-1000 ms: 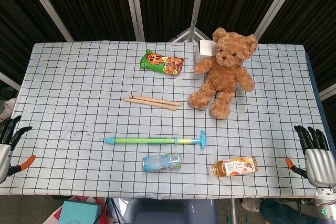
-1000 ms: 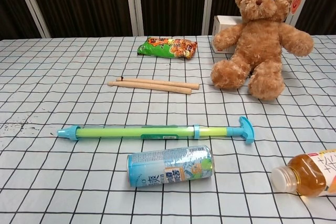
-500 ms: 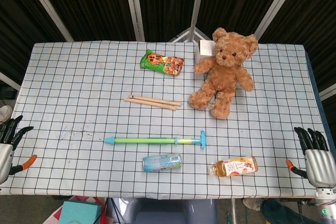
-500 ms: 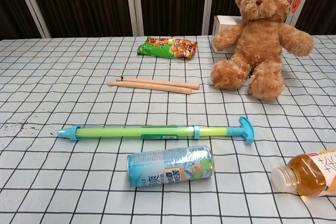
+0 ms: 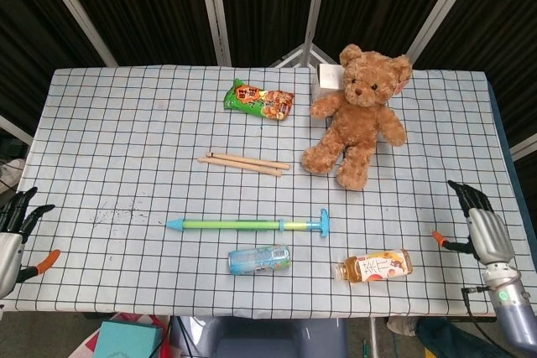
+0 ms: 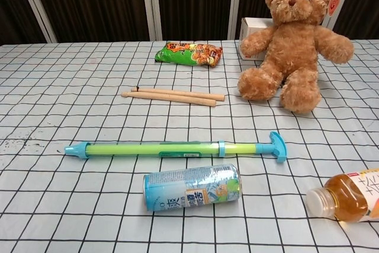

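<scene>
My right hand (image 5: 482,227) hovers open over the table's right edge, its fingers spread, nearest the tea bottle (image 5: 374,267) (image 6: 346,194) lying on its side. My left hand (image 5: 12,234) hangs open off the front left corner, holding nothing. Between them lie a light blue can (image 5: 259,259) (image 6: 192,186) on its side and a long green and blue water pump toy (image 5: 248,225) (image 6: 175,148). Neither hand shows in the chest view.
A brown teddy bear (image 5: 357,115) (image 6: 293,43) sits at the back right against a white box (image 5: 327,78) (image 6: 255,29). A green snack bag (image 5: 258,101) (image 6: 188,53) lies at the back centre, two wooden sticks (image 5: 244,163) (image 6: 173,95) in front of it. A checked cloth (image 5: 117,140) covers the table.
My right hand has sunk a little and moved inward over the table's right edge, closer to the tea bottle. The left hand has barely shifted. The objects lie as before.
</scene>
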`<state>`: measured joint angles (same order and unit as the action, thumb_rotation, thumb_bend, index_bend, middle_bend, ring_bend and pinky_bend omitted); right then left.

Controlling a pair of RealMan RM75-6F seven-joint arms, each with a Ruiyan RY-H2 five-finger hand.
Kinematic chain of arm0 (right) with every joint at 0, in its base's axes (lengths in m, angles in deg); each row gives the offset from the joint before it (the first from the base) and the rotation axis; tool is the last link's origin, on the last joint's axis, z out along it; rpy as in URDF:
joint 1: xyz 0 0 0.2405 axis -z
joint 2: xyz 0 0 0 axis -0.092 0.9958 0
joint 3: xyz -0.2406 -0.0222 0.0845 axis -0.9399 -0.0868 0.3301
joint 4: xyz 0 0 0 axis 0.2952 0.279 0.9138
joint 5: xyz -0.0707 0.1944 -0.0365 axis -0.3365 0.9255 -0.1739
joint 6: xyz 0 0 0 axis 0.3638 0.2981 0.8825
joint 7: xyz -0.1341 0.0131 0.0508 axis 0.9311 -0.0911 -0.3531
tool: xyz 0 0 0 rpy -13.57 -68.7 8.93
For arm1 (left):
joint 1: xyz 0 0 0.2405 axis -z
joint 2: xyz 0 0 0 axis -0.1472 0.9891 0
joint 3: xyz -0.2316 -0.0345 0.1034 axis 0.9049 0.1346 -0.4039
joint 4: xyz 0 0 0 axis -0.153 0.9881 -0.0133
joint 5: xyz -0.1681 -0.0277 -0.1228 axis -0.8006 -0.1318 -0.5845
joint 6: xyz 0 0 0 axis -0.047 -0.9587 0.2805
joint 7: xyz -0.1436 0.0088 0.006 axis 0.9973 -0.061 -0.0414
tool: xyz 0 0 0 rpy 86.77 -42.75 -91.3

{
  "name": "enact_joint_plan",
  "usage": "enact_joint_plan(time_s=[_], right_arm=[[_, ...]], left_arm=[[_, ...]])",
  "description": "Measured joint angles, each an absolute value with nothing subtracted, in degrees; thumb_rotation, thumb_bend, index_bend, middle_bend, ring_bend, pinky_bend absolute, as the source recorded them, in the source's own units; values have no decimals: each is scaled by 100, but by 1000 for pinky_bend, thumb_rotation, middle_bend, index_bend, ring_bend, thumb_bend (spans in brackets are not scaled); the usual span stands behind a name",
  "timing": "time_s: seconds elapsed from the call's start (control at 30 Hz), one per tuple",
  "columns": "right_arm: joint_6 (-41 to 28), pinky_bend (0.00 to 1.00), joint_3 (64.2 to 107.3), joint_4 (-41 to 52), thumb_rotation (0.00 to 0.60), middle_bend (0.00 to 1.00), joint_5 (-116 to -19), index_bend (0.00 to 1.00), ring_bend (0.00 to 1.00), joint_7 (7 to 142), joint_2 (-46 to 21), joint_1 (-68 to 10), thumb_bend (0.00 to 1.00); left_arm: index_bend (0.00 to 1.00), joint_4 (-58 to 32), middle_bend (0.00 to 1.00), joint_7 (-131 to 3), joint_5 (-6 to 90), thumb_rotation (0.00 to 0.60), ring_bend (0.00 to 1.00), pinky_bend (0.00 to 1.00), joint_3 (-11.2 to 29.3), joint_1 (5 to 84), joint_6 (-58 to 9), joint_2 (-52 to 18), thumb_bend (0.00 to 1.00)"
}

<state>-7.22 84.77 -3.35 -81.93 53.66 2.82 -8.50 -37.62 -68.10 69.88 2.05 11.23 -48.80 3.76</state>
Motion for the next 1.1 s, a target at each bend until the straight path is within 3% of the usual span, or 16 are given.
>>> enact_joint_plan(time_s=[0.2, 0.5, 0.73, 0.83, 0.97, 1.1], right_arm=[[-2352, 0, 8803, 281, 600, 119, -7750, 27, 50, 4266, 134, -1707, 246], [-3431, 0, 9053, 1790, 600, 119, -7406, 50, 76, 4000, -597, -2639, 247], [-4149, 0, 9204, 3206, 600, 129, -7217, 83, 97, 4066, -1279, -3368, 246], [-4376, 0, 9277, 3644, 600, 183, -7154, 141, 136, 4084, -1527, -3646, 246], [-4458, 0, 9409, 3999, 600, 258, -7085, 214, 176, 4045, -1761, -3843, 246], [-4413, 0, 9519, 4321, 600, 265, -7007, 227, 179, 4064, -1972, -3978, 246]], left_arm=[[200, -3768, 0, -6920, 6826, 600, 0, 118, 287, 1183, -4776, 341, 313], [200, -3763, 0, -6873, 6576, 600, 0, 118, 393, 1117, -4864, 370, 313], [200, -3762, 0, -6919, 6386, 600, 0, 118, 474, 1083, -4894, 369, 313], [200, -3765, 0, -6947, 6313, 600, 0, 118, 498, 1078, -4886, 365, 313], [200, -3771, 0, -6991, 6220, 600, 0, 118, 531, 1063, -4893, 360, 313], [200, -3779, 0, -7042, 6157, 600, 0, 118, 554, 1045, -4910, 354, 313]])
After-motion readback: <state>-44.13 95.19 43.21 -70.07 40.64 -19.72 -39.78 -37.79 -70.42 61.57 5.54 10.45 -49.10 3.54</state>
